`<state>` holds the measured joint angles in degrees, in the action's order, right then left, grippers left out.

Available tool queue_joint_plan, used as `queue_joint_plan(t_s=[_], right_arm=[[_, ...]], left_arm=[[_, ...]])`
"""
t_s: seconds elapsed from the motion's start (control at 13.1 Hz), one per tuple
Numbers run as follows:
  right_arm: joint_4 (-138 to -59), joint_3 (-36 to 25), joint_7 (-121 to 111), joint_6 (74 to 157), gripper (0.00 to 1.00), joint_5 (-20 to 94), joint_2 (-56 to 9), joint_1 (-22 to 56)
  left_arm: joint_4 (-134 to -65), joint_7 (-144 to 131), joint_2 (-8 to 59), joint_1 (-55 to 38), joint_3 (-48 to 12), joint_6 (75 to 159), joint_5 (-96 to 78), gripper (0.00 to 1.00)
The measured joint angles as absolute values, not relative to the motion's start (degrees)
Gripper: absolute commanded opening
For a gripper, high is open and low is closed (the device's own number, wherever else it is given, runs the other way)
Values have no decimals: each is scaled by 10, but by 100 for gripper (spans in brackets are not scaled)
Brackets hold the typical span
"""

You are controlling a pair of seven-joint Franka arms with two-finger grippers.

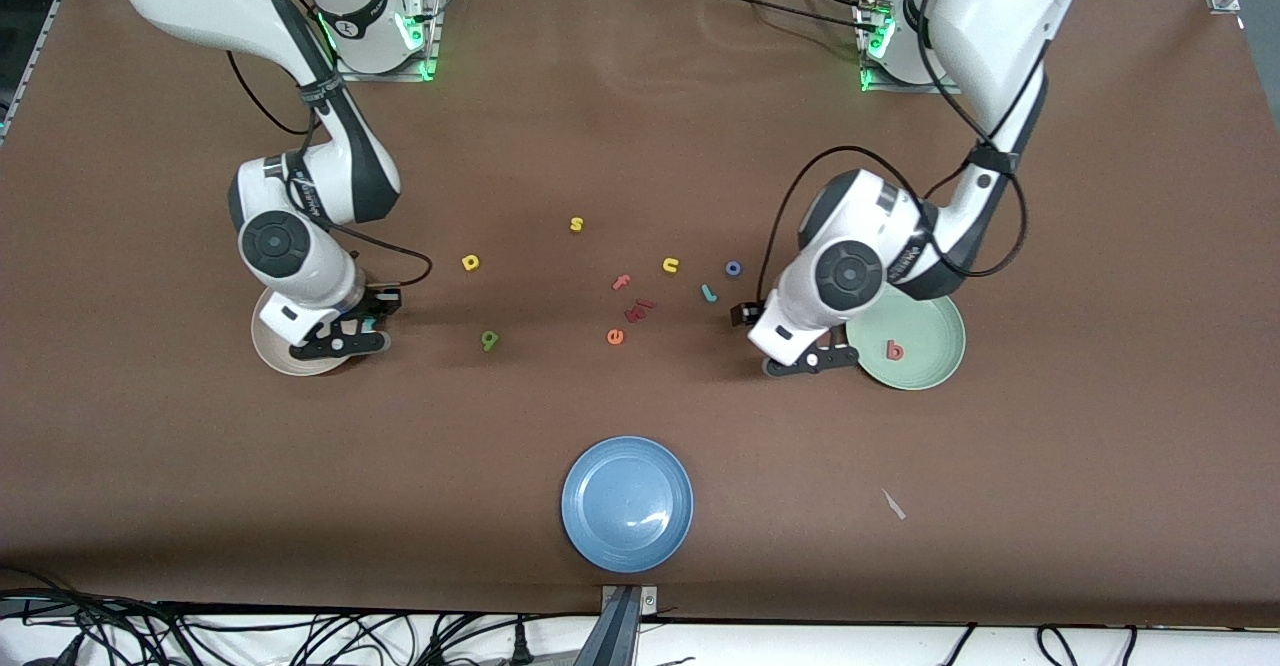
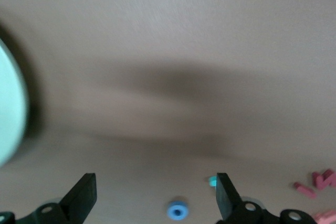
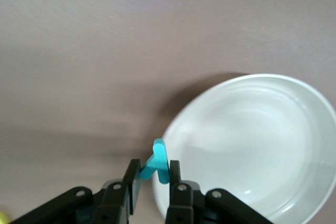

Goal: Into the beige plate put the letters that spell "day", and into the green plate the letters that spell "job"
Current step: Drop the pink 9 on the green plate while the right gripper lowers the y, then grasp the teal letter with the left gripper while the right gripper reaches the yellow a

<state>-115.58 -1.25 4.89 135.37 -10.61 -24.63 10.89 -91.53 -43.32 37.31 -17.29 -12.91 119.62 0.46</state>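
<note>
Readable letters: we read "b" (image 1: 894,350) in red-pink, lying in the green plate (image 1: 935,371); yellow "s" (image 1: 576,224) and "u" (image 1: 670,265); pink "f" (image 1: 621,283); orange "e" (image 1: 615,336).
Left claw (image 1: 812,360): released, fingers spread, over the tabletop (image 1: 640,126) at the green plate's edge.
Right claw (image 1: 352,334): clenched on the teal "y" (image 3: 157,162), over the beige plate's (image 1: 275,348) rim.
Still on the tabletop: blue "o" (image 1: 733,268), teal "j" (image 1: 707,293), yellow looped letter (image 1: 470,263), dark green looped letter (image 1: 489,341).
Right wrist view: we see the "y" pinched between the right fingers (image 3: 175,184).
Front view only: blue plate (image 1: 627,503), nearest the camera.
</note>
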Motion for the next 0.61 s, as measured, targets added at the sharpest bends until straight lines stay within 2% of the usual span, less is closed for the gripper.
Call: queue_joint_plan(t_s=[0.08,0.15,0.31,0.46,0.61], right_arm=[[-1162,-22,10,1360,15,-95,-244,106],[-1164,-29,-35,1364,22,-74,-244,100],[-1166,-34,-131,1374,100,-34,-246,72],[-1167,-35,-179,1385,100,-19,-253,42],[-1166,-32,-183,1388,100,11,-258,36]], left_arm=[[-917,-477,383,-182,-129,1214,5,100],[-918,-520,393,-192,-129,1229,5,100],[-918,-594,408,-211,-129,1247,5,82],[-918,-646,413,-227,-130,1250,5,64],[-920,-664,419,-243,-130,1252,5,60]])
